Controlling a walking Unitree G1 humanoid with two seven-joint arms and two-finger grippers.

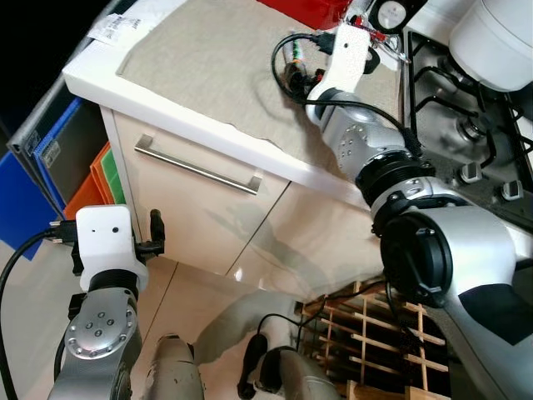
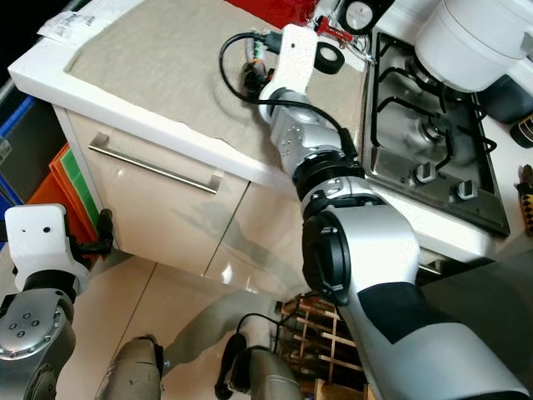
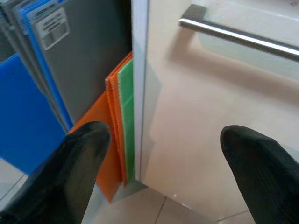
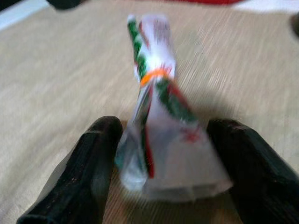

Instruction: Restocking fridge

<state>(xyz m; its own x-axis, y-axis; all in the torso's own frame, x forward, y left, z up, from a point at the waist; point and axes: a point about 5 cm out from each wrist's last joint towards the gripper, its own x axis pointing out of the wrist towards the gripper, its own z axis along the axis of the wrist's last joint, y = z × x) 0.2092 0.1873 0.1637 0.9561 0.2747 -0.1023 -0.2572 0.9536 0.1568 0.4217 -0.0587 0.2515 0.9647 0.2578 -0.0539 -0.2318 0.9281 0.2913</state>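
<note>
A white plastic packet (image 4: 161, 116) with red and green print and an orange band lies on the beige cloth (image 1: 208, 58) covering the countertop. My right gripper (image 4: 166, 135) is open with a black finger on each side of the packet, close against it. From the head, the right arm reaches over the counter and its white wrist box (image 1: 350, 54) hides the fingers; a bit of the packet (image 2: 254, 54) shows beside it. My left gripper (image 3: 163, 144) hangs low and open, empty, in front of the cream cabinet (image 3: 201, 116).
A gas hob (image 2: 433, 125) with a white pot (image 2: 475, 37) lies right of the cloth. A red box (image 1: 308, 10) and a black tape roll (image 2: 330, 57) sit at the back. Blue, orange and green flat panels (image 1: 92, 187) lean beside the cabinet. A wooden rack (image 1: 375, 342) stands low on the right.
</note>
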